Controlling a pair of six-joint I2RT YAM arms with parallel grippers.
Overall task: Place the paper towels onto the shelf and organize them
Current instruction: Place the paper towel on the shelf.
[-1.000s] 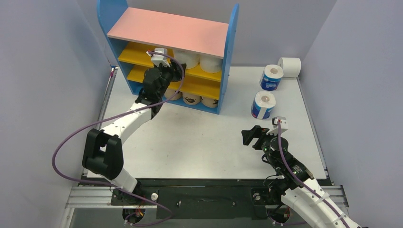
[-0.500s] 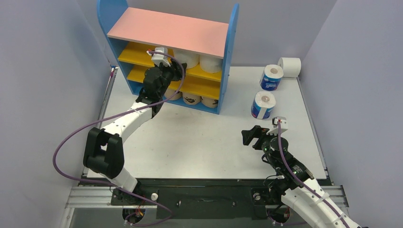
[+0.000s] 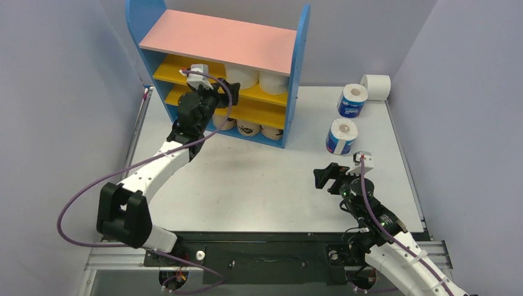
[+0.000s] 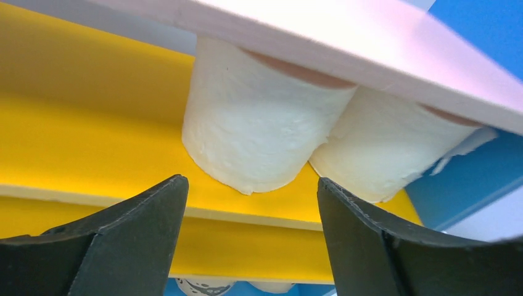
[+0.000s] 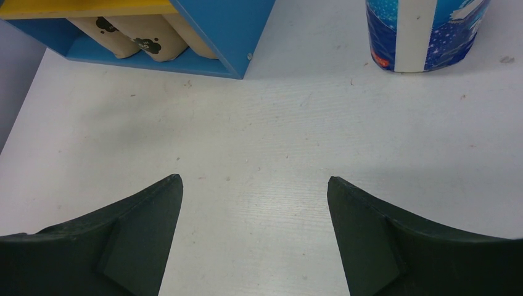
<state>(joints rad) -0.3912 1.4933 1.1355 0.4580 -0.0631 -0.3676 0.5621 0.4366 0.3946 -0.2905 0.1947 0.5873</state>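
Observation:
The shelf (image 3: 216, 38) stands at the back left, with a pink top board and blue sides. Two white paper towels (image 3: 242, 75) (image 3: 273, 82) stand on its upper yellow shelf, and tan printed rolls (image 3: 248, 128) sit in the bottom tier. My left gripper (image 3: 229, 92) hovers open just in front of the upper shelf. In the left wrist view the left gripper (image 4: 253, 185) holds nothing, and the nearer white roll (image 4: 253, 132) stands past its tips. My right gripper (image 3: 323, 176) (image 5: 254, 182) hangs open over bare table.
Two blue-wrapped rolls (image 3: 352, 100) (image 3: 341, 136) stand upright on the table right of the shelf; the nearer blue-wrapped roll (image 5: 425, 31) shows in the right wrist view. A white roll (image 3: 376, 86) lies on its side at the back right corner. Grey walls enclose the table.
My left gripper has opened wider and drawn back a little to the left from the upper shelf, leaving the white roll standing there. The right arm has not moved.

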